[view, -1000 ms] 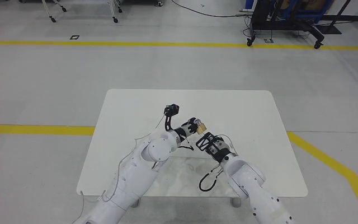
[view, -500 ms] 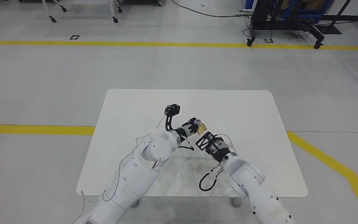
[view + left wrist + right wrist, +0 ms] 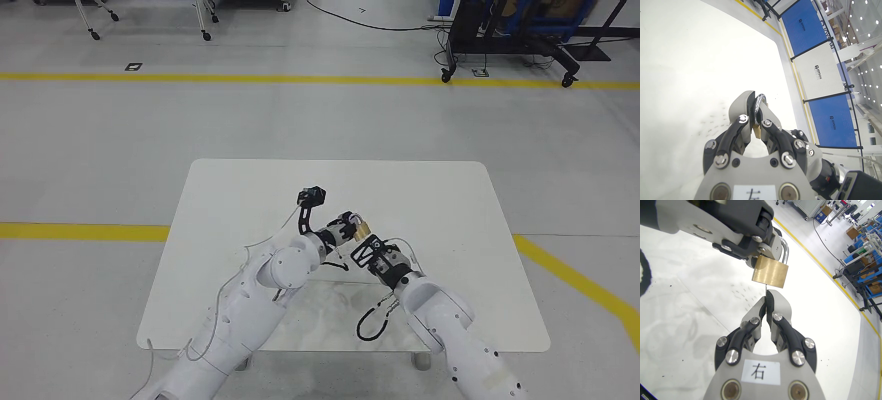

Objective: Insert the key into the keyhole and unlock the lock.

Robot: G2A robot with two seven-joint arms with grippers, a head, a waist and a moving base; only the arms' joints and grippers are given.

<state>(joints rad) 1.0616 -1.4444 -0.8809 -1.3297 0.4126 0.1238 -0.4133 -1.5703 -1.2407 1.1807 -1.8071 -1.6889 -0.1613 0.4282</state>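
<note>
— Left arm's wrist has edged slightly toward the right arm over the last second. The lock (image 3: 770, 273) and both grippers sit almost where they were.

— Where is the lock?

— Held above the table (image 3: 240, 200), near its middle. The left gripper (image 3: 757, 106) is clamped on the steel shackle (image 3: 785, 251), so the brass body points toward the right gripper (image 3: 767, 295).

— And the key?

— The right gripper's fingers are pressed together on the key (image 3: 766, 287). Just a thin sliver of blade shows past the tips, and it meets the lock's end face. How deep it sits, I cannot tell.

— Alignment?

— The blade's long axis runs straight out from the right gripper into the lock body, roughly in line with the shackle's legs. The right gripper sits squarely opposite the keyhole face, very near it.

— So what does the next move need?

— Probably a push along that same line, then a twist of the right wrist while the left holds firm. Any tilt between blade and body could jam the key.
</note>
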